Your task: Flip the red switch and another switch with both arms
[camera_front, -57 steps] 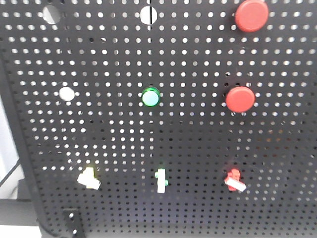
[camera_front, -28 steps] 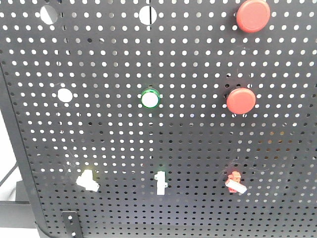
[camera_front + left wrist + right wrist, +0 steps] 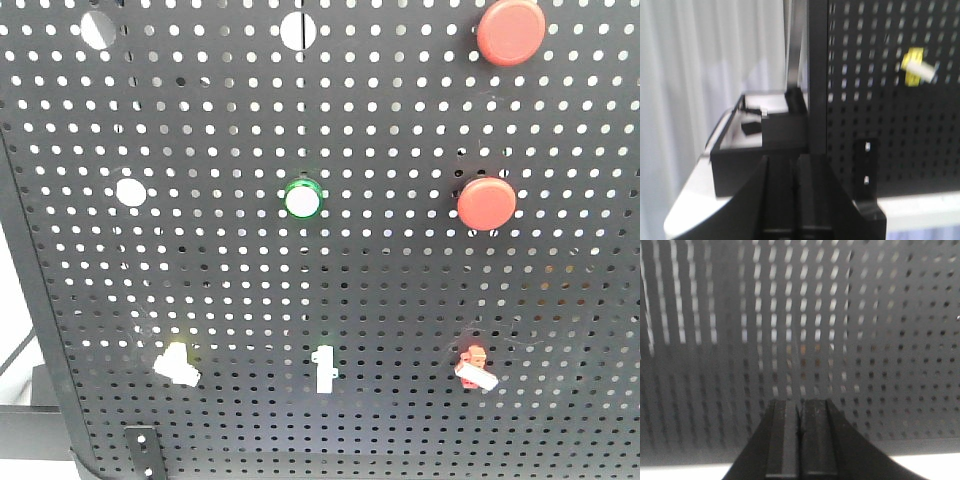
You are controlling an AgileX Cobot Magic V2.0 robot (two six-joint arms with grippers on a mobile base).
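The red switch [image 3: 474,366], small with a white lever tip, sits low on the right of the black pegboard [image 3: 400,290]. The pale-yellow switch [image 3: 177,362] sits low on the left, and in the left wrist view it shows as a yellow switch [image 3: 915,67] up and to the right. My left gripper [image 3: 796,162] is shut and empty, below and left of that switch, by the board's left edge. My right gripper [image 3: 799,405] is shut and empty, facing bare pegboard; the red switch is out of that view. Neither gripper shows in the front view.
Two large round red push buttons [image 3: 511,32] [image 3: 486,203] and a green-ringed button [image 3: 302,199] are higher up. An upright white toggle [image 3: 323,367] stands between the two switches. A black box [image 3: 760,137] and a bracket [image 3: 866,167] stand at the board's lower left.
The front view settled from a blurred, slightly shifted picture a second ago to a steady one. Both levers stand as before.
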